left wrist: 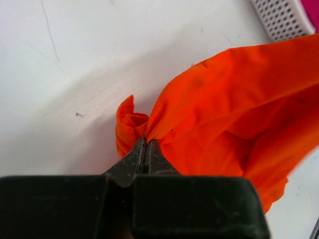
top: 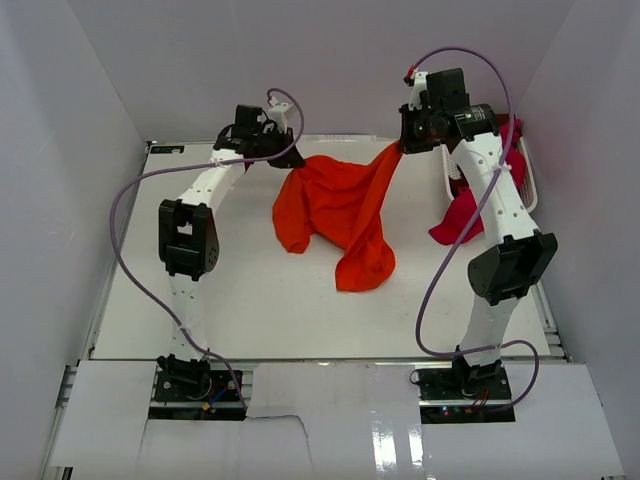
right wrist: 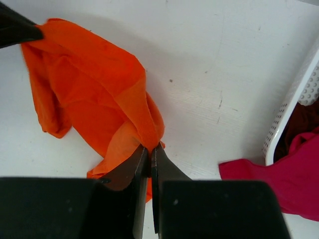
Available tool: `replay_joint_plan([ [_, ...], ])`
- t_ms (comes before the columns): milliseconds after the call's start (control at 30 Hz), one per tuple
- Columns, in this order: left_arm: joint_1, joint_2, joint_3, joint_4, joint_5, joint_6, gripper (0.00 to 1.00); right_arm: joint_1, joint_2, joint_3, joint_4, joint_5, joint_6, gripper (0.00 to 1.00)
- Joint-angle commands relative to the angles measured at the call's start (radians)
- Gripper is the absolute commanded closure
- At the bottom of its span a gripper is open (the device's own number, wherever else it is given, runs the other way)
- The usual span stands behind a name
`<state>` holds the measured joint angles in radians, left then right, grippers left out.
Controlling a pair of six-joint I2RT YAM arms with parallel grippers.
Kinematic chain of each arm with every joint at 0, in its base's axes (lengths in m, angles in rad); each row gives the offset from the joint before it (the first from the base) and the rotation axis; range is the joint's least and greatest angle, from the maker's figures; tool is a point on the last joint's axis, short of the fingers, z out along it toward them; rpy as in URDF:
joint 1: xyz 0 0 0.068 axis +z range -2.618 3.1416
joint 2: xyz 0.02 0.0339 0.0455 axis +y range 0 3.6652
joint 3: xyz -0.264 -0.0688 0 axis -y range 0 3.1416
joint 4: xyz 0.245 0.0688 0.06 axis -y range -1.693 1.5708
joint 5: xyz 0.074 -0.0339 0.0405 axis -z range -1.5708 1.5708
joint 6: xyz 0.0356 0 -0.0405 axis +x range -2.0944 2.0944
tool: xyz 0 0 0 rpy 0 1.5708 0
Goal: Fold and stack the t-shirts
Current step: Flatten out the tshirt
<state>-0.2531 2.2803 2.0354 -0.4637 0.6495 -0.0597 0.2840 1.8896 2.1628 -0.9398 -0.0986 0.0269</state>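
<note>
The bright orange t-shirt [top: 340,205] hangs stretched between both grippers above the table's back middle, its lower part draping down onto the table. My left gripper [top: 283,157] is shut on the shirt's left edge [left wrist: 149,130]. My right gripper [top: 400,146] is shut on the shirt's right edge [right wrist: 147,134]. A crimson-magenta t-shirt [top: 458,220] spills over the white basket's [top: 530,185] front rim onto the table at the right; it also shows in the right wrist view [right wrist: 279,177]. A dark red shirt [right wrist: 301,122] lies inside the basket.
The white lattice basket [right wrist: 289,107] stands at the back right, behind my right arm; its corner shows in the left wrist view [left wrist: 281,17]. White walls enclose the table on the left, back and right.
</note>
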Motion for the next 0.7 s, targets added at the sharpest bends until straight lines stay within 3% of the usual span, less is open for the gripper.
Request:
replay_joint_plan([
  [0,-0.008,-0.215,-0.044,-0.009,-0.062,0.015,1.0,-0.032,0.008,0.06,0.015,0.059,0.016,0.92],
  [200,-0.029,-0.396,-0.151,-0.015,-0.096,-0.008,1.0,-0.12,0.01,0.114,0.019,0.057,0.054,0.92],
  [433,-0.043,-0.614,-0.328,-0.021,-0.307,0.015,1.0,-0.129,-0.121,-0.082,0.156,-0.021,0.074,0.92],
  [567,-0.037,-0.642,-0.256,-0.081,-0.425,0.015,1.0,-0.109,-0.135,-0.086,0.177,-0.108,0.074,0.92],
  [667,-0.031,-0.599,-0.132,-0.193,-0.461,-0.009,1.0,-0.011,-0.127,0.01,0.105,-0.008,0.029,0.92],
])
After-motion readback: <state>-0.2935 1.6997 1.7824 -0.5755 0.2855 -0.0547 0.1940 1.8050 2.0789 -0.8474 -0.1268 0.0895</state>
